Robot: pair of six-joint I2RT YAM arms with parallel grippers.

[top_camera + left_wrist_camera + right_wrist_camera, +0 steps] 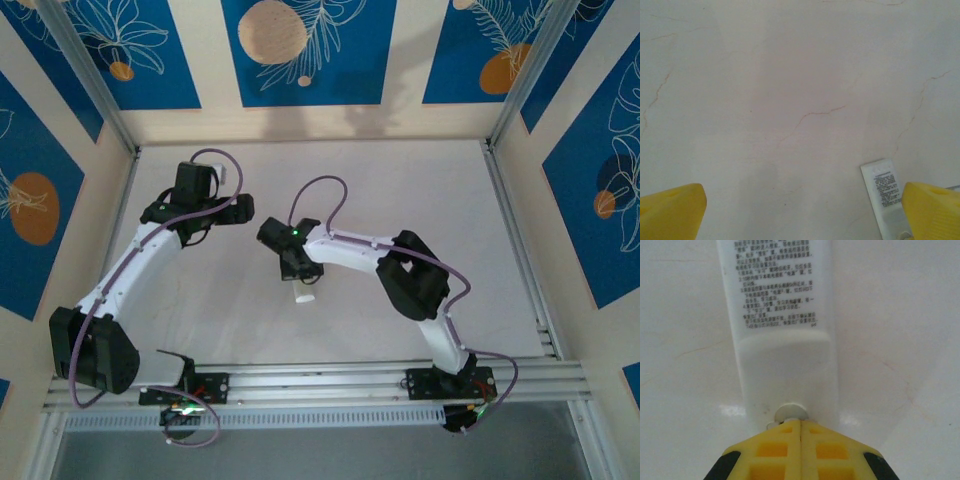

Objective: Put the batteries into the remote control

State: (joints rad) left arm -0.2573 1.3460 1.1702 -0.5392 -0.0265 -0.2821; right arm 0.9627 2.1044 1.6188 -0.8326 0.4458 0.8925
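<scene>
Remote control (pixel 782 340) label-side up at tip of right hand (pixel 800 424), fingers pressed together, left hand (pixel 802 202) spread

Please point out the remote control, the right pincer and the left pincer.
remote control (pixel 780 315): right wrist view, on its printed back.
right pincer (pixel 800 425): right wrist view, seam between shut fingertips.
left pincer (pixel 803 197): left wrist view, midway between open fingertips.

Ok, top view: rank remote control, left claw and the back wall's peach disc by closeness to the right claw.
1. remote control, at the tips of the right claw.
2. left claw, off to the upper left.
3. peach disc, farthest, top centre of the view.
</scene>
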